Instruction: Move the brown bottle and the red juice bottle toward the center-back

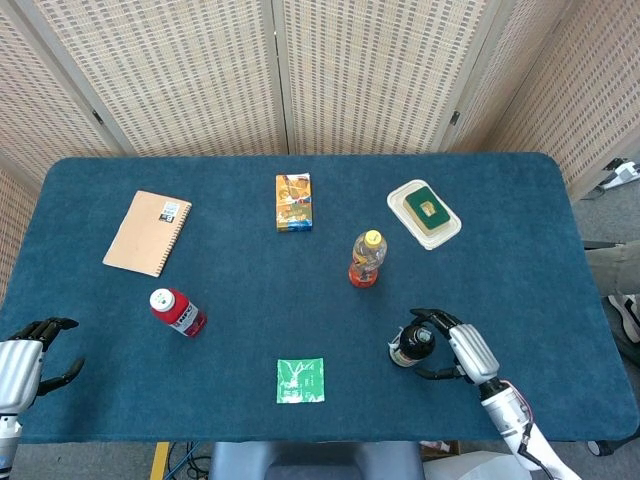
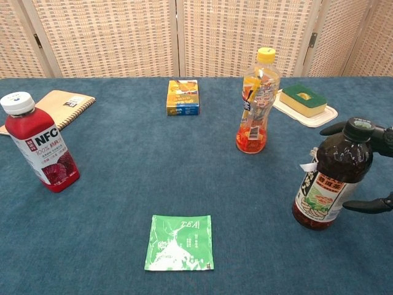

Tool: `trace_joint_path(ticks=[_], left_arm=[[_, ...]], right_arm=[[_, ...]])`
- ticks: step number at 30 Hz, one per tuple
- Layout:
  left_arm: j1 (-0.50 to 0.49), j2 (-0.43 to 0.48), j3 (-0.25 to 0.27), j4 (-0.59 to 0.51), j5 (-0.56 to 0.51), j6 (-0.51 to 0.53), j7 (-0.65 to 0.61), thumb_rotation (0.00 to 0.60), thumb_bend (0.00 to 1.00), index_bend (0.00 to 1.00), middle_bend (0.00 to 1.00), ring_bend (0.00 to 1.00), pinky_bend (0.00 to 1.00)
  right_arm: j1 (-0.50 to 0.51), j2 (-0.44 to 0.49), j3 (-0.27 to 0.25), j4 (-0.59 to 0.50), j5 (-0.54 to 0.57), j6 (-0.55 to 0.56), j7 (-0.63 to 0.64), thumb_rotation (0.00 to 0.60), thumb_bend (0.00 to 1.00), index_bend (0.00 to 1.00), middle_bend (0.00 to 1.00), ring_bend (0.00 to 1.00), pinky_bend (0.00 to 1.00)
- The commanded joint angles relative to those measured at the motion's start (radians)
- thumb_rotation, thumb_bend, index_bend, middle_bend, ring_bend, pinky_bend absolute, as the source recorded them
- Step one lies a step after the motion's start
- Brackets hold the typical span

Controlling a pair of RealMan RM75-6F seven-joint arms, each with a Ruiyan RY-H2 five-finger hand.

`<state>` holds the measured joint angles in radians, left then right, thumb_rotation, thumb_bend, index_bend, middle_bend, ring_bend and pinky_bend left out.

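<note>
Chest view | brown bottle glossy, rounded, standing on fuzzy blue surface | right hand cut off, fingers spreading apart beside it | left hand out of view.

Matt blue cloth table; glossy plastic brown bottle; glossy plastic red juice bottle.

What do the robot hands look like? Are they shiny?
The right robot hand has a silvery-grey ribbed back and thin black fingers. Its wrist is white with small red wires. The left robot hand looks the same: silver-grey back, black fingers.
</note>
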<state>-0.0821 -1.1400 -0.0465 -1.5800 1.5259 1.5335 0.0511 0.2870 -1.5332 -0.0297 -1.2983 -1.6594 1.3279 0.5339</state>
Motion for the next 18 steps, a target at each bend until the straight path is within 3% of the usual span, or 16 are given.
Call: trace_joint_path(ticks=[1, 9, 18], left_arm=[[0.000, 0.001, 0.000, -0.001, 0.000, 0.000, -0.002, 0.600, 0.21, 0.35, 0.37, 0.36, 0.54], [0.000, 0.005, 0.000, -0.002, -0.003, -0.003, -0.006, 0.600, 0.21, 0.35, 0.37, 0.36, 0.55], [-0.001, 0.004, 0.001, -0.001, -0.004, -0.008, -0.003, 0.600, 0.21, 0.35, 0.37, 0.36, 0.55]], right_arm=[[0.000, -0.021, 0.010, 0.018, 0.010, 0.009, -0.003, 0.600, 0.04, 0.27, 0.40, 0.28, 0.34], [0.003, -0.055, 0.033, 0.049, 0.034, 0.022, -0.011, 0.600, 0.10, 0.43, 0.55, 0.46, 0.50], [0.016, -0.040, 0.066, 0.036, 0.062, 0.026, -0.002, 0.600, 0.11, 0.47, 0.58, 0.49, 0.52]])
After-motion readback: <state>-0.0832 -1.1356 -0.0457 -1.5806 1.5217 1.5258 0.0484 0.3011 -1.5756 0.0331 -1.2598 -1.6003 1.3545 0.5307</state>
